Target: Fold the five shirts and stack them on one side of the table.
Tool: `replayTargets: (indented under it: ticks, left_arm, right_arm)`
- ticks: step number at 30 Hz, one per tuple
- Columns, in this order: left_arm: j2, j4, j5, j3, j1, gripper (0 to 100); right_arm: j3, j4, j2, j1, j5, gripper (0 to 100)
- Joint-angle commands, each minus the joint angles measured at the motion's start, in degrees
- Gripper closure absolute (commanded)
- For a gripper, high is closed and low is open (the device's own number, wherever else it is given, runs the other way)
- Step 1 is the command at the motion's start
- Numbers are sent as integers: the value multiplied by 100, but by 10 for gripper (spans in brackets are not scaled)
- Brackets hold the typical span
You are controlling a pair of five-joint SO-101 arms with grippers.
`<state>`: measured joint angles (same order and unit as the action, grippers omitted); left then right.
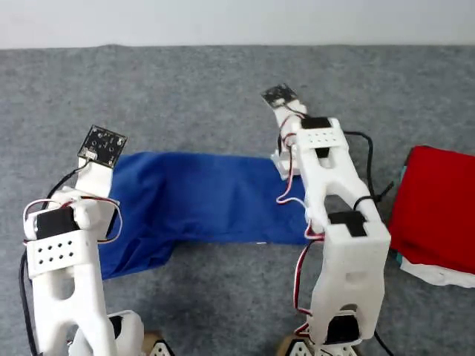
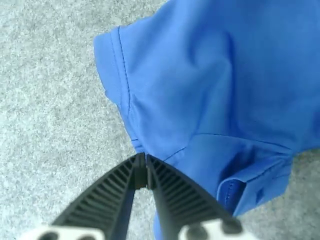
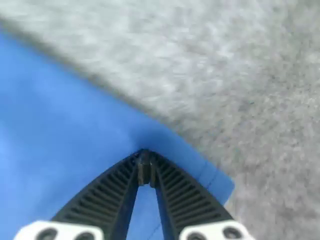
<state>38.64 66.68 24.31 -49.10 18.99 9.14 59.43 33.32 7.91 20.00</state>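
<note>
A blue shirt (image 1: 200, 196) lies stretched out across the grey table (image 1: 223, 81) between my two arms. In the left wrist view my left gripper (image 2: 142, 171) is shut on the blue shirt (image 2: 210, 75) at its edge, beside a short sleeve and close to the collar. My right gripper (image 3: 145, 169) is shut on the blue shirt (image 3: 60, 130) near a hem corner, where the cloth puckers at the tips. From above, my left gripper (image 1: 111, 172) sits at the shirt's left end and my right gripper (image 1: 283, 165) at its right end.
A folded red shirt (image 1: 434, 208) lies on a stack at the table's right edge, with white cloth (image 1: 445, 276) showing under it. Bare grey surface stretches behind the blue shirt and in front of it between the arm bases.
</note>
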Motion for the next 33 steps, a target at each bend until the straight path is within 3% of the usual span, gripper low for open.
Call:
replayTargets:
  ticks: [1,11,22,29,33]
  left_arm:
    - [167,18,-35,22,44,995]
    - [158,-9,-35,22,44,995]
    - [167,0,-26,31,44,995]
    - [167,0,-26,57,44,995]
    - [167,9,-18,57,44,995]
  right_arm:
    - [440,-251,92,-242,79,987]
    - [2004,312,418,-233,62,987]
    - [3218,4312,453,954,44,988]
    - [1442,4365,-136,1015,44,988]
    - [158,4347,-470,699,62,988]
